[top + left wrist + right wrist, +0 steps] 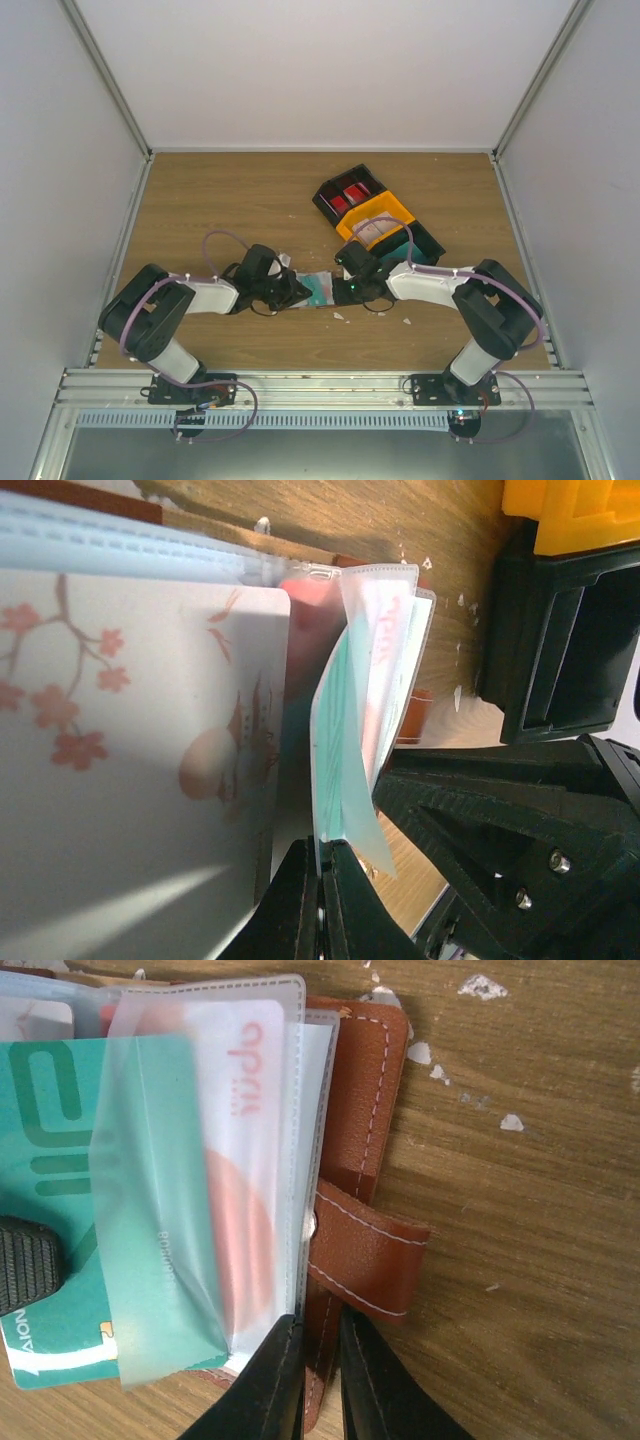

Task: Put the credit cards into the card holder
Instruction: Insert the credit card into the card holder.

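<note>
top external
Left gripper (296, 291): lying low over the wooden table (230, 200), tips facing the right gripper (342, 289); how far either stands apart cannot be told from up here.
Card holder (310, 282): lies open on the table directly between the two grippers, touched by both, with teal showing inside.
Bin tray (398, 210): black-and-orange with three compartments, beyond the right gripper and a little to its right, with red items in the farthest compartment.
White scraps (338, 316): scattered on the table just on the near side of both grippers.

left wrist
Left fingers (300, 900): drawn in to a thin slit and pinching the edge of a sheet that seems to be the teal card (345, 750), which stands edge-on straight out from the tips among clear sleeves.
Blossom-printed card (150, 730): pale, inside a clear sleeve, to the left of the fingers.
Right gripper body: black, just to the right of the tips, with the bin beyond it.

right wrist
Right fingers (275, 1380): narrow, slightly apart over the reddish-brown leather edge of the card holder.
Snap tab (365, 1260): sticks out just ahead and right of the tips.
White card with red print (250, 1110): in a sleeve ahead of the tips, slightly left.
Teal card: farther left, half under a frosted sleeve, with a black ribbed pad (25, 1265) pressing on it.
</note>
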Robot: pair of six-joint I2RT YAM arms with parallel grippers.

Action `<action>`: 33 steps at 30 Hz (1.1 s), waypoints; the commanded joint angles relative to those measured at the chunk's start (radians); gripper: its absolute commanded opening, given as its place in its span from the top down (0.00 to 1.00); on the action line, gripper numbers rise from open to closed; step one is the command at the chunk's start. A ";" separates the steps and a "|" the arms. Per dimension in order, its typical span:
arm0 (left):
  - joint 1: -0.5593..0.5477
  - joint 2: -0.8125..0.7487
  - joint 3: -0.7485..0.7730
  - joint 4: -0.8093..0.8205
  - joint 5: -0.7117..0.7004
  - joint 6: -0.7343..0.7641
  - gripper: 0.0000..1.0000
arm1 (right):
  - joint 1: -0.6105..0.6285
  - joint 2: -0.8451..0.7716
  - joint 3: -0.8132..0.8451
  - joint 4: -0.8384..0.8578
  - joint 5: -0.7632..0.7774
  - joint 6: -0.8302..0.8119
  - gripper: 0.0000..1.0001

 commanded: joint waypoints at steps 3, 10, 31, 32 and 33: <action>0.010 -0.045 -0.060 0.014 -0.060 -0.035 1.00 | 0.004 0.059 -0.021 -0.080 -0.012 -0.008 0.91; 0.021 -0.073 -0.085 0.026 -0.051 -0.034 1.00 | 0.004 0.076 -0.010 -0.085 -0.008 -0.020 0.96; 0.040 -0.079 -0.129 0.145 -0.038 -0.077 1.00 | 0.004 0.095 -0.008 -0.080 -0.013 -0.031 0.99; 0.040 -0.077 -0.129 0.156 -0.043 -0.082 1.00 | 0.004 0.097 -0.008 -0.079 -0.014 -0.030 0.99; 0.039 -0.076 -0.128 0.163 -0.052 -0.084 1.00 | 0.004 0.098 -0.009 -0.079 -0.015 -0.030 0.99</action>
